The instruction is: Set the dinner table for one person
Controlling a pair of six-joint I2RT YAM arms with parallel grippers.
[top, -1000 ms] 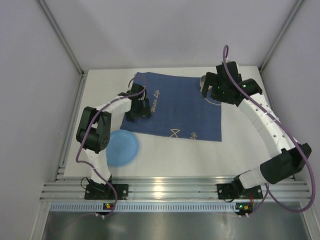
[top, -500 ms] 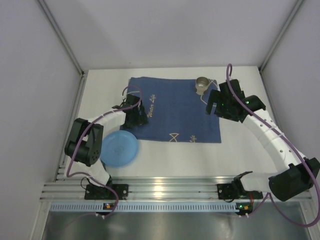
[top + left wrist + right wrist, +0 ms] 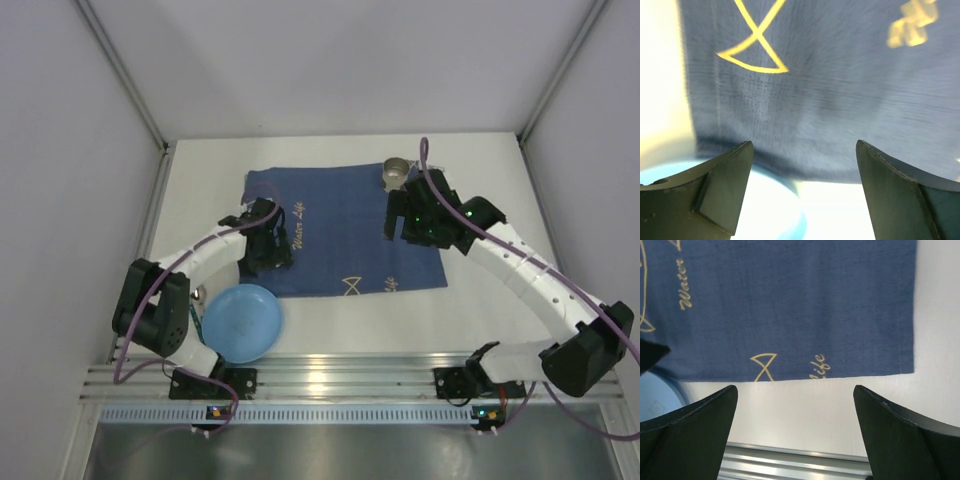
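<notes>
We are hovering our left fingers [image 3: 722, 185] and right fingers [image 3: 695, 415], released and empty, over the dark blue fish-printed cloth mat [image 3: 345, 235] beside the round light-blue plate [image 3: 243, 322].

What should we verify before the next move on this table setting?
1. Left gripper open and empty: ok.
2. Right gripper open and empty: ok.
3. Blue mat flat on the dinner table: ok.
4. Blue plate on the mat: not ok, it sits on the table off the mat's near left corner.
5. Metal cup fully on the mat: cannot tell, it is at the far right corner.
</notes>
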